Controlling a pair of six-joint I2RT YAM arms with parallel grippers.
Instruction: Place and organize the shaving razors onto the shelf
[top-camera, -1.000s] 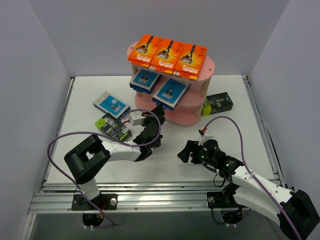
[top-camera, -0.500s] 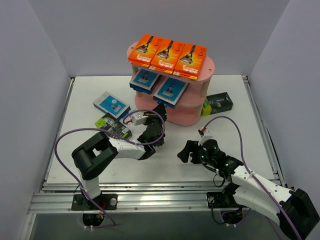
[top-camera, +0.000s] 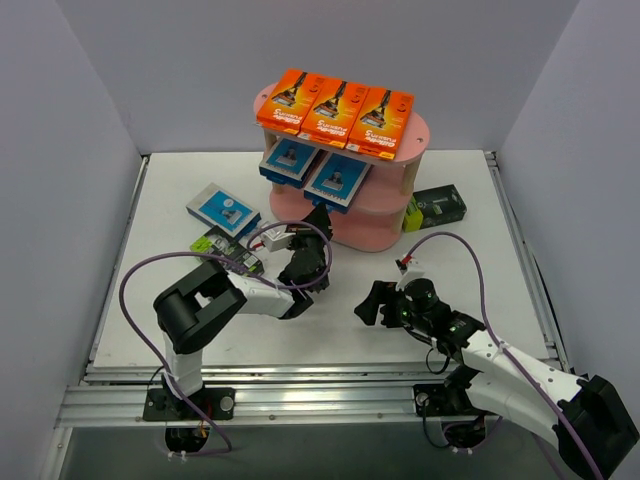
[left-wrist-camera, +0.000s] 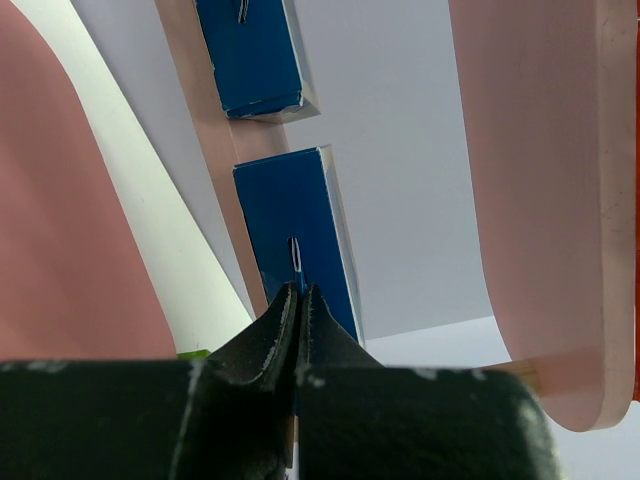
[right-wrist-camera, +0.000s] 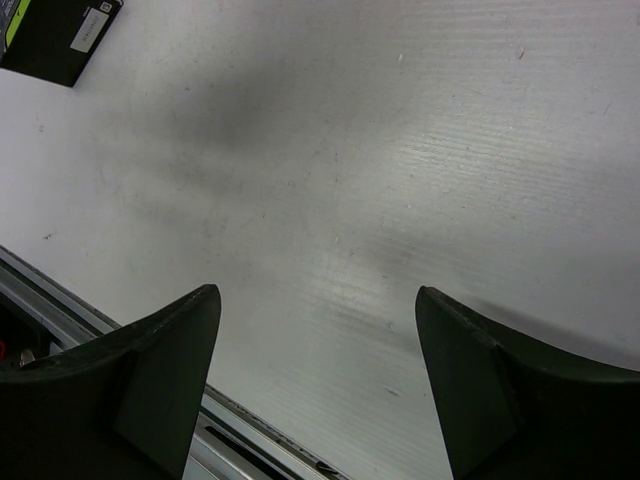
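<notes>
Three bright orange razor packs (top-camera: 336, 110) lie in a row on the top board of the pink shelf (top-camera: 422, 133). Two blue-and-white packs sit on the middle board, one on the left (top-camera: 290, 158) and one beside it (top-camera: 338, 180). My left gripper (top-camera: 319, 217) is shut on the near edge of the second pack, which sticks out over the board. In the left wrist view the shut gripper (left-wrist-camera: 298, 292) pinches this pack (left-wrist-camera: 295, 235) between the pink boards (left-wrist-camera: 530, 200). My right gripper (top-camera: 372, 298) is open and empty, low over the table (right-wrist-camera: 330, 150).
A blue-and-white pack (top-camera: 223, 208) and a black-and-green pack (top-camera: 228, 255) lie on the table left of the shelf. Another black-and-green pack (top-camera: 435, 208) leans at the shelf's right side; one black pack (right-wrist-camera: 55, 35) shows in the right wrist view. Grey walls surround the table.
The left gripper has pushed the blue-and-white pack a little further up and into the middle board, and its elbow has swung right. The right arm has not moved.
</notes>
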